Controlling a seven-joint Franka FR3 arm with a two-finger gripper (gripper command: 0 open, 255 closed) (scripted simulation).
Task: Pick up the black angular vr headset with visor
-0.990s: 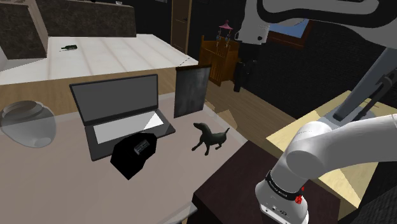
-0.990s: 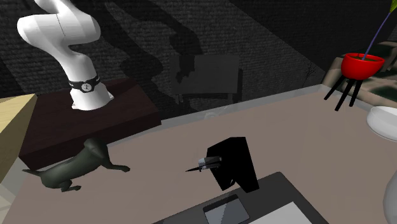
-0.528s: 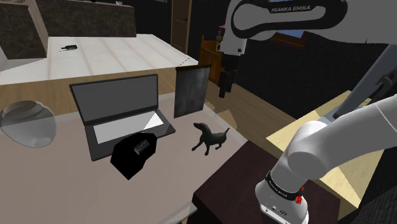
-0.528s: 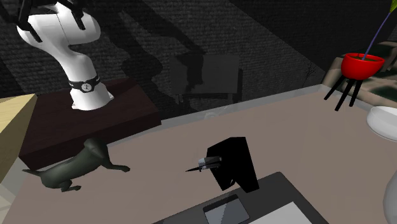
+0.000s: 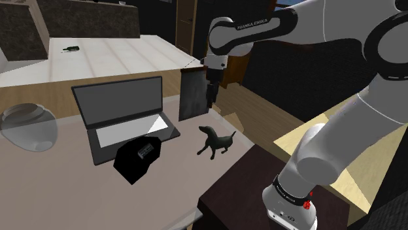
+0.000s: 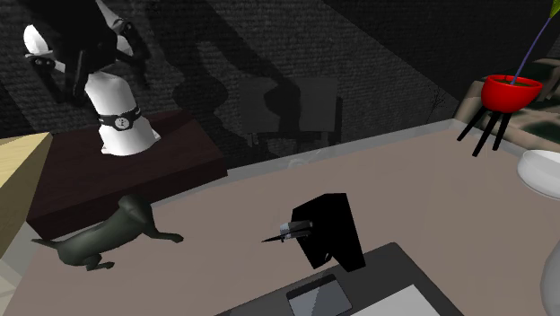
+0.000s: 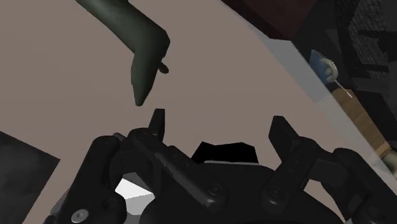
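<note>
At the jaws, a wide gap is recorded in the wrist view: the two black fingers [image 7: 158, 122] of the gripper [image 7: 219, 130] are spread apart and nothing is clasped between them, with bare table [image 7: 216, 83] seen beyond. Just past the fingertips, the head of a dark dog figurine [image 7: 141, 54] is noted. In the shoulder view the gripper [image 5: 209, 103] is pointed straight down above the table, over the figurine and in front of an upright dark panel [image 5: 195, 95]. The forearm is carried roughly level from that view's right, the wrist is bent downward, and the arm is arched high from its base on the stand [image 5: 242, 189]. The black angular headset [image 5: 136, 159] is found resting on the table against the front edge of an open laptop [image 5: 121, 117], well apart from the gripper and untouched.
</note>
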